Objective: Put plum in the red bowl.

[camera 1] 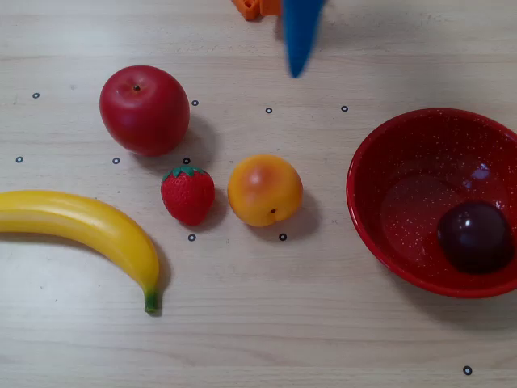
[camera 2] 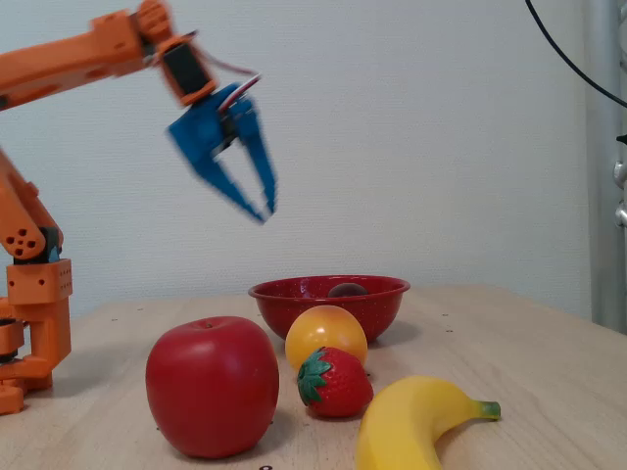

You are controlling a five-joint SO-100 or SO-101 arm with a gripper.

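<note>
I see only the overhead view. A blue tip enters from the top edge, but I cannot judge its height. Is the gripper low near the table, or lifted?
Observer: Lifted. In the fixed view the gripper hangs high above the table, touching nothing.
Operator: Are the jaws closed on anything?
Observer: No. The jaws look nearly together, and nothing is between them.
Operator: Does the plum sit deep in the bowl?
Observer: Yes. In the fixed view only the top of the plum shows over the rim.
</note>
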